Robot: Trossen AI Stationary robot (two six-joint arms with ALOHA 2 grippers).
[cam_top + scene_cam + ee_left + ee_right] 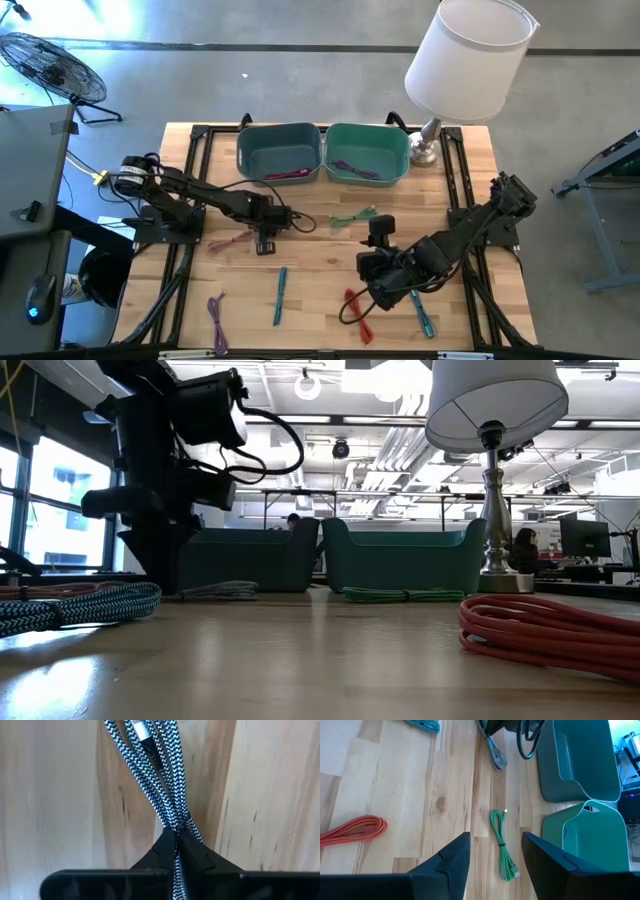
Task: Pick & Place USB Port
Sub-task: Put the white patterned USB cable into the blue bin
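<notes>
A: From overhead, the left gripper (266,240) is down on the table (320,290) near the centre, and a pale cable bundle (232,241) lies apart from it on that arm's own side. The right gripper (378,262) sits apart, nearer the front edge.

B: And the bins?

A: The blue-grey bin (279,152) and the green bin (367,152) both lie straight ahead of the left gripper, at the far edge, the blue-grey one more directly in line.

B: The table-level view?

A: The left arm (165,470) stands tall there, with the two bins behind it. I cannot read the fingers from that angle.

B: Left wrist?

A: Clear. The fingers (160,851) are pinched together on a black-and-white braided cable (160,780), gripped at the middle of the bundle. Its strands run lengthwise straight away from the gripper, ahead of the fingertips.

B: Right wrist?

A: The right fingers (451,860) stand wide, holding nothing. A green cable (502,845) lies just ahead between them, long axis pointing away, with the bins off to the right.

B: So the next move?

A: I'd judge a lift, then carrying the bundle forward to a bin; the left arm has it and is well placed.
</notes>
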